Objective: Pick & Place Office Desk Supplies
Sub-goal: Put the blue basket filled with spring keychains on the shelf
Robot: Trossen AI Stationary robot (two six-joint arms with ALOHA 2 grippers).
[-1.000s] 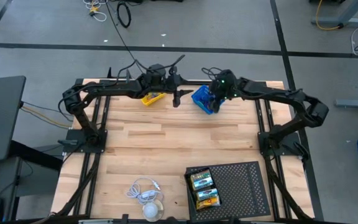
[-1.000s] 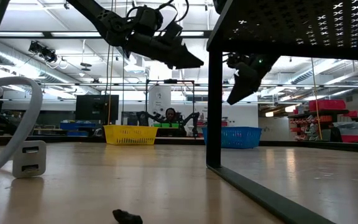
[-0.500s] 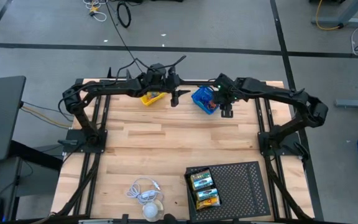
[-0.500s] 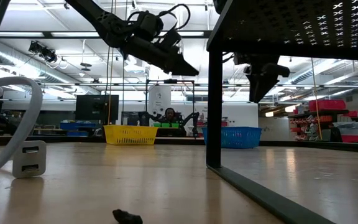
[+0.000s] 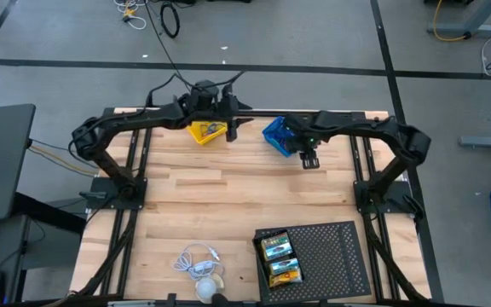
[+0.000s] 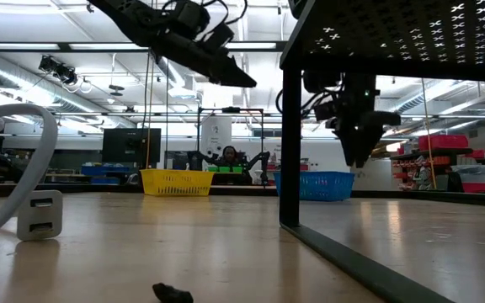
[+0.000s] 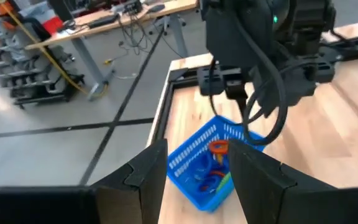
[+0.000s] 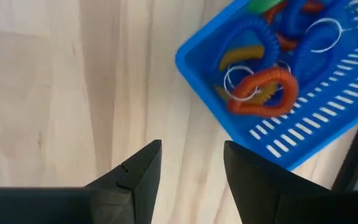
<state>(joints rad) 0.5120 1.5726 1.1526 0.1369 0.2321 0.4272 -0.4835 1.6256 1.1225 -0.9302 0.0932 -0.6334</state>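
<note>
A blue basket (image 5: pixel 278 136) stands at the far middle of the table with several coiled loops (image 8: pixel 263 90) in it, orange, blue and yellow. A yellow basket (image 5: pixel 205 133) stands to its left. My left gripper (image 5: pixel 231 132) hovers open between the two baskets, high above the table, pointing toward the blue basket (image 7: pixel 188 155). My right gripper (image 5: pixel 309 160) is open and points straight down at bare wood just off the blue basket's near right side (image 8: pixel 191 155). Two crayon boxes (image 5: pixel 280 258) lie in the black perforated tray (image 5: pixel 331 247) at the near edge.
A white cable and charger (image 5: pixel 196 264) lie at the near edge, left of the tray. The tray stands raised on a leg (image 6: pixel 290 151). Bare wood spreads across the table's middle. A person sits in the room far behind the table (image 6: pixel 228 158).
My right gripper has swung from over the blue basket toward the table's near right, tipped from slanting to straight down, rolled, and sunk a little. My left gripper has drawn back toward the table's left and far edge and risen slightly. Both stay open.
</note>
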